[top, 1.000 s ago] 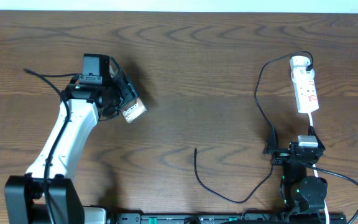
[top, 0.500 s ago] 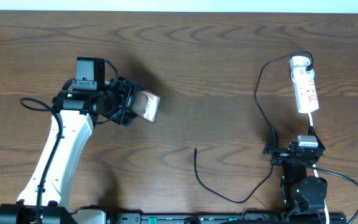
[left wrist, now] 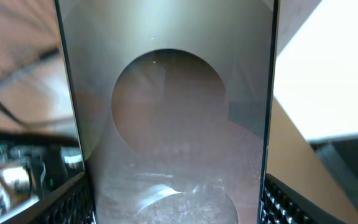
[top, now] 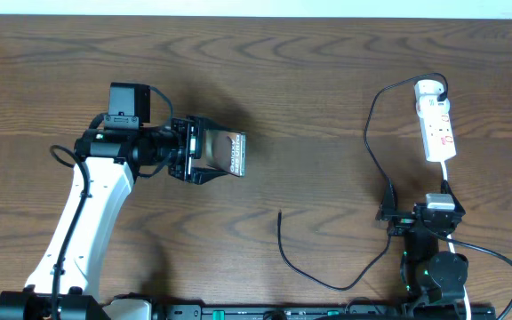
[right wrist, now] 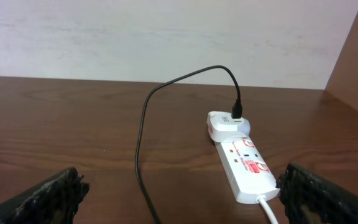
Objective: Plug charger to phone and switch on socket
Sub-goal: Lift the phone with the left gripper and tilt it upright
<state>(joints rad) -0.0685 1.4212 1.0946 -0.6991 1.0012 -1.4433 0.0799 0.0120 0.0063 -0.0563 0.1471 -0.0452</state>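
On the bench's left half, the left jaws are pinching the phone (top: 229,153) by its side edges.
In the left wrist view the phone (left wrist: 173,124) is filling the frame, with a ribbed black finger (left wrist: 79,200) pressing at each lower corner. From overhead, its lettered face is pointing up and its free end is reaching right, toward the bench's middle. The right jaws are standing spread wide and gripping nothing at the near right edge, their fingers (right wrist: 48,196) showing at the frame's bottom corners. Beyond them the socket (top: 436,123) is lying at the far right, well apart from the phone. The charger (top: 280,231) is running from its plug at the socket's rounded far end, looping past the right arm, and is ending with its tip lying loose near the bench's middle, touching neither phone nor jaws.
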